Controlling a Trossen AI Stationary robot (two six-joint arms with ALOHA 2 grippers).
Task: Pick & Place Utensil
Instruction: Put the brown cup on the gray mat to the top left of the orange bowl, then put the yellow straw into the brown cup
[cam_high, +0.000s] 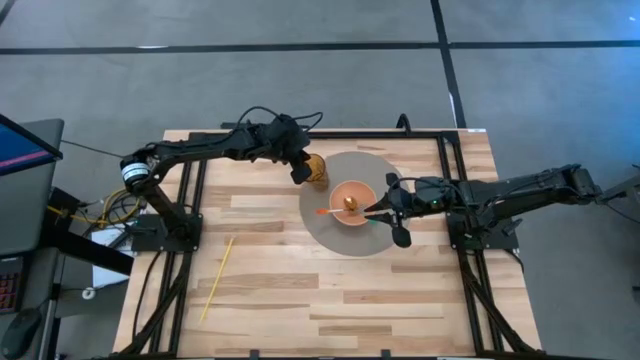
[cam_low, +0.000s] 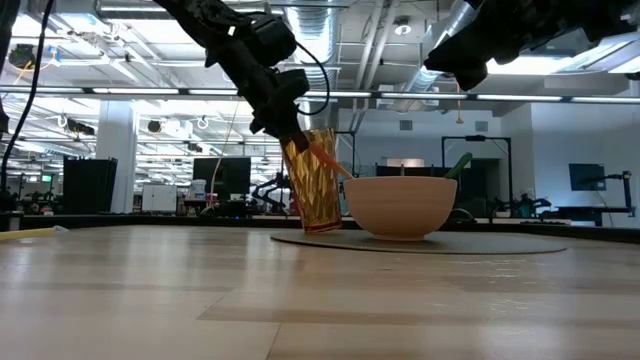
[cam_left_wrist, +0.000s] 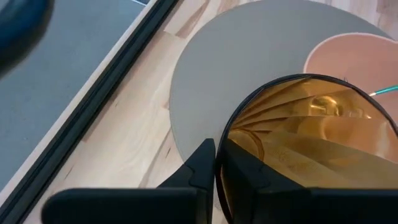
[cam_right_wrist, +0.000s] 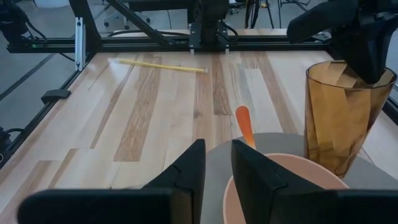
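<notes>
Utensils were split between two places: an orange-handled one (cam_high: 327, 211) lay across the pink bowl (cam_high: 352, 202) on the grey round mat (cam_high: 335, 238), its handle overhanging the rim, and a yellow stick (cam_high: 216, 277) lay well apart on the wooden surface (cam_high: 300, 310). My left end effector (cam_left_wrist: 215, 163) pinched the rim of the amber cup (cam_high: 316, 172), one finger inside and one outside, tilting it beside the bowl. My right end effector (cam_right_wrist: 217, 163) hovered at the bowl's near edge, fingers slightly parted and holding nothing. I judged the orange utensil light, stiff and smooth, likely to pivot if squeezed near its tip; the overhanging handle looked the best place to grip
</notes>
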